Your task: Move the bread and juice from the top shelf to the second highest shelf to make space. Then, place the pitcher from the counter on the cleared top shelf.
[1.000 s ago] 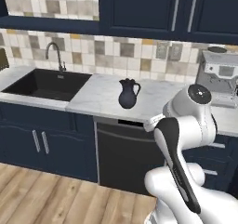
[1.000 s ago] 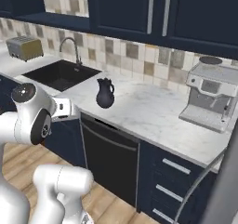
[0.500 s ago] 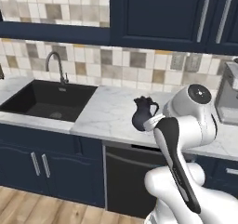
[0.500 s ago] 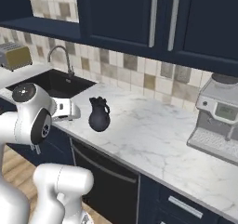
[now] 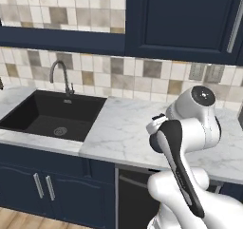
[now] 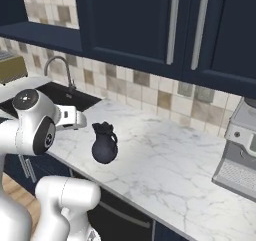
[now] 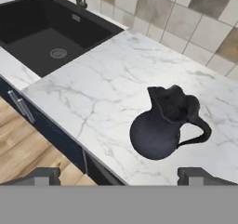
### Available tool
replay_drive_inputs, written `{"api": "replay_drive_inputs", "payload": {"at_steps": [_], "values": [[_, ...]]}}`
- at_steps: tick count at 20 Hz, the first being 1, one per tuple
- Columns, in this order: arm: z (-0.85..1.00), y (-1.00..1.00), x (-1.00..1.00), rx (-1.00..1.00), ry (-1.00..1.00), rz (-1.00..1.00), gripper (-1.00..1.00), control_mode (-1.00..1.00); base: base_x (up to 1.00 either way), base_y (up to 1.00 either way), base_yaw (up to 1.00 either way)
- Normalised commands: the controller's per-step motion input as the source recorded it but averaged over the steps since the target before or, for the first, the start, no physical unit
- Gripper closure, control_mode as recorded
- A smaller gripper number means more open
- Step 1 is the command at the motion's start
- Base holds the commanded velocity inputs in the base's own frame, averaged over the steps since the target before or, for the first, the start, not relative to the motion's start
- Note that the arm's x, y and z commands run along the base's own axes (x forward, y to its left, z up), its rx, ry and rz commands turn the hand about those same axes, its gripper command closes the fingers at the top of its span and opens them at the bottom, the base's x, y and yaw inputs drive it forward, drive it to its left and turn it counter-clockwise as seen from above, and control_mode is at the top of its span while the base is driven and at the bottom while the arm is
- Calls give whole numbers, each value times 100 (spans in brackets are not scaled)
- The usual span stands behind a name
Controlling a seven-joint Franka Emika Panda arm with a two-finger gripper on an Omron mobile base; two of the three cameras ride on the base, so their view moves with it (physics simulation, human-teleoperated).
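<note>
The pitcher (image 7: pixel 165 124) is stood upright near the counter's (image 7: pixel 107 88) front edge. The gripper (image 7: pixel 119 174) is held wide open short of it, touching nothing.

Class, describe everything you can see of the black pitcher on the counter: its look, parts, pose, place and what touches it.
The pitcher is matte black, with a round bulbous belly, a narrower neck, a flared wavy rim with a pouring spout, and a curved side handle. It stands upright on the white marble counter, near the front edge, well clear of the black sink. Nothing but the counter touches it; the gripper is short of it, with its finger tips wide apart.
</note>
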Motion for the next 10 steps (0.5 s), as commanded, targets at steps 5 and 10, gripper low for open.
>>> {"api": "replay_drive_inputs", "payload": {"at_steps": [5, 10], "values": [[-2, 0, 12, -1, 0, 0, -100, -100, 7, 1, 0], [-2, -13, 0, -2, 0, 1, -100, -100, 0, 0, 0]]}}
